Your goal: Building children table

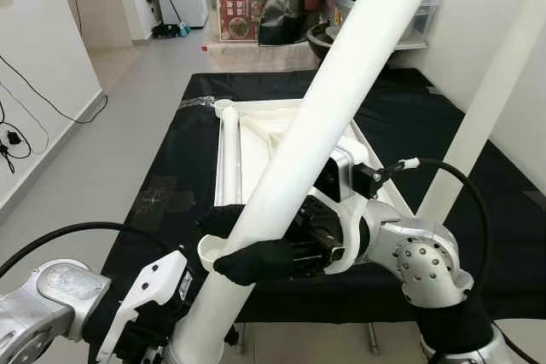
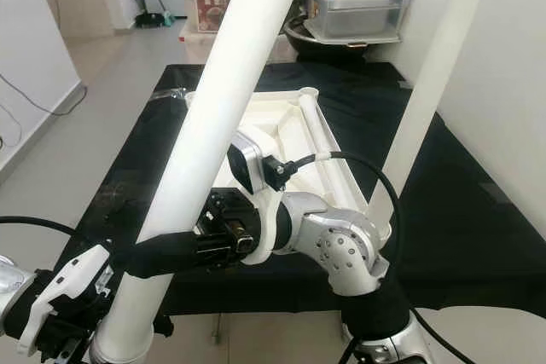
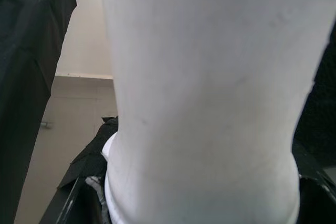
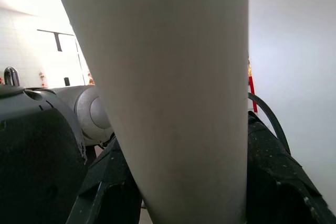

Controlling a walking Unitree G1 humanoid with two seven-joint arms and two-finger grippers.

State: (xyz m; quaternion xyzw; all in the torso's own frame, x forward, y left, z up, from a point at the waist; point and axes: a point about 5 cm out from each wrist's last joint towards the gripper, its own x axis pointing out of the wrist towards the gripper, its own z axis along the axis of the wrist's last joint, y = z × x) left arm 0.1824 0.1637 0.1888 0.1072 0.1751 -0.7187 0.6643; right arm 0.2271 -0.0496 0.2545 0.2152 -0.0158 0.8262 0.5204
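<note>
left eye view: the right gripper (image 1: 256,249) is clamping its jaws on a tilted white table leg (image 1: 333,100); the left gripper (image 1: 158,313) is sitting at the leg's low end, jaws unclear. right eye view: the upturned white tabletop (image 2: 290,125) is lying on a black-covered surface (image 2: 461,210), a second leg (image 2: 431,83) standing upright. wrist views: the leg is looming close.

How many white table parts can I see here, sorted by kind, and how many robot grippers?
White table legs: 4, held leg, standing leg and two lying in the tabletop
White tabletop: 1
Grippers: 2, left gripper and right gripper
Total: 7
</note>
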